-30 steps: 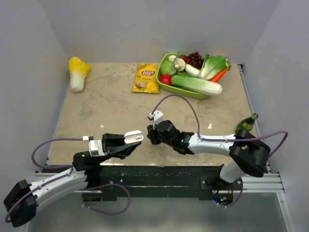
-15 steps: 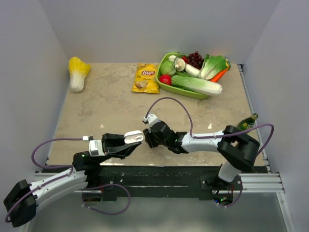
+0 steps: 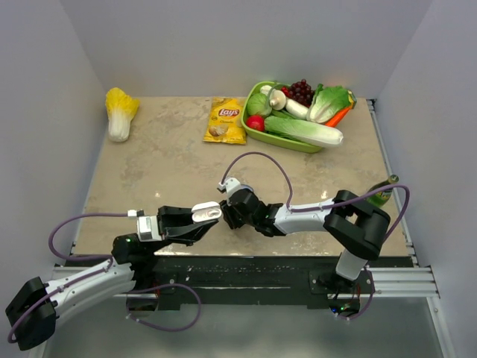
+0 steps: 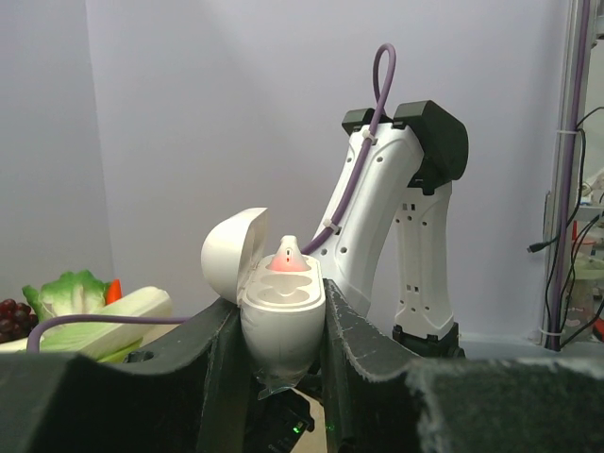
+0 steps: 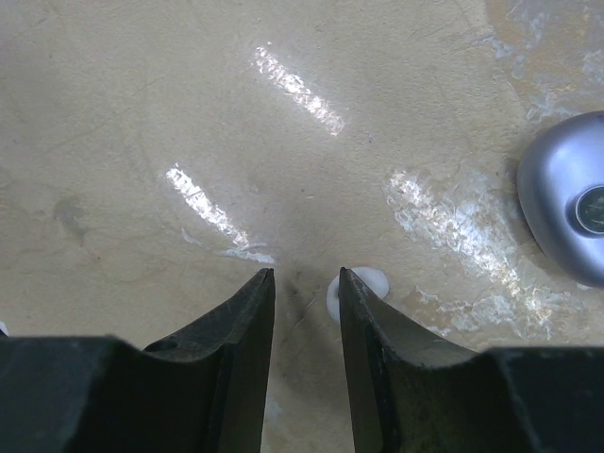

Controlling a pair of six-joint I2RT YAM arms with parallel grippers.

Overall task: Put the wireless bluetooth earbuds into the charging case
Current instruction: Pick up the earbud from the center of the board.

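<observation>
As case [image 4: 281, 326] gapes open, earbud [image 4: 288, 260] inside

This is a robotics lab test cell, not a home or a kitchen. Plain, bare walls [image 3: 223, 45] box in a single marble-look table [image 3: 164, 171] on three sides. Two robot arms, the left [image 3: 82, 280] and the right [image 3: 313, 216], are bolted to a metal rail [image 3: 395, 280] at the near edge, with purple cables [image 3: 261, 155] looping off them. What sits on the table looks like staged props: a green basket [image 3: 257, 134] of glossy toy vegetables and grapes [image 3: 301, 91], a lone cabbage [image 3: 119, 112], a chips bag [image 3: 226, 119] and a bottle [image 3: 381, 191]. In the left wrist view, loose wires [image 4: 566, 189] hang at the right edge of the cell.
</observation>
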